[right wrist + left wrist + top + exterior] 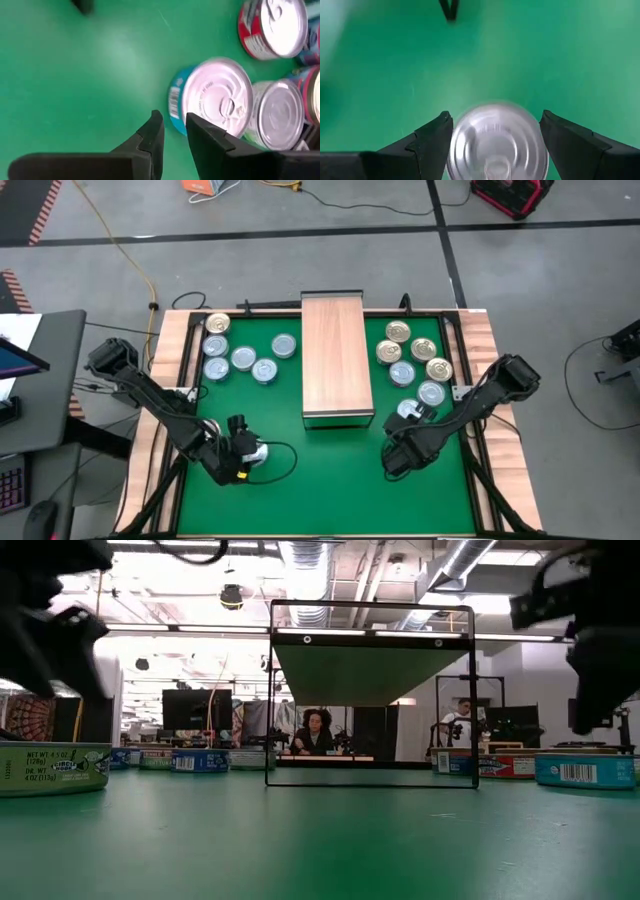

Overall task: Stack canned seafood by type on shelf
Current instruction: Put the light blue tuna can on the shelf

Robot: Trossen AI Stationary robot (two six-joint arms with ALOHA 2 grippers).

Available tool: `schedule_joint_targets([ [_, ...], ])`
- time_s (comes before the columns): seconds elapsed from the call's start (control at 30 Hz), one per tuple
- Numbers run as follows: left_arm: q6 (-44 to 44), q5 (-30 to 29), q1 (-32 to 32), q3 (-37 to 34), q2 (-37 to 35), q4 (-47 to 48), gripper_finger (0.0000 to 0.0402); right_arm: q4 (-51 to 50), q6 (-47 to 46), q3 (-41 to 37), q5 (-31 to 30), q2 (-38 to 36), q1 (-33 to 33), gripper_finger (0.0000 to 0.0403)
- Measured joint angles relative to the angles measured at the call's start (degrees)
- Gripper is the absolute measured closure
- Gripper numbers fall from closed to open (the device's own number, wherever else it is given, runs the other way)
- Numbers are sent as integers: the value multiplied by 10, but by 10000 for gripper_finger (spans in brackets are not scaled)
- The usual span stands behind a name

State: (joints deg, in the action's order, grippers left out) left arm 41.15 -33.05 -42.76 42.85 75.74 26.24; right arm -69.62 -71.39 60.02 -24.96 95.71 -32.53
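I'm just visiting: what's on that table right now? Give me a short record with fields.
surface: green mat
shelf: wooden block mid-table, nothing on top
cans left: six in a cluster
cans right: seven in a cluster
left hand: open, fingers either side of a silver-topped can
right hand: empty, narrow gap, beside a blue-sided can

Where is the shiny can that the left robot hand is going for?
In the high view, the silver-topped can sits on the green mat near the front left, between the left gripper's open fingers, away from the shelf.
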Motion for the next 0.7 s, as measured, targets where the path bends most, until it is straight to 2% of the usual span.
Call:
schedule_joint_targets([
  [0.1, -45, -19, 0, 0, -17, -44, 114, -1, -18, -17, 2, -2, 5, 282],
  [0.3, -127, -5, 0, 0, -49, -106, 114, -5, -30, -38, 2, -5, 2, 278],
  [0.53, -131, -8, 0, 0, -60, -106, 114, -21, 1, -43, 2, -5, 6, 251],
  [0.7, -137, -10, 0, 0, -60, -106, 114, -6, -39, -77, 0, -5, 10, 257],
])
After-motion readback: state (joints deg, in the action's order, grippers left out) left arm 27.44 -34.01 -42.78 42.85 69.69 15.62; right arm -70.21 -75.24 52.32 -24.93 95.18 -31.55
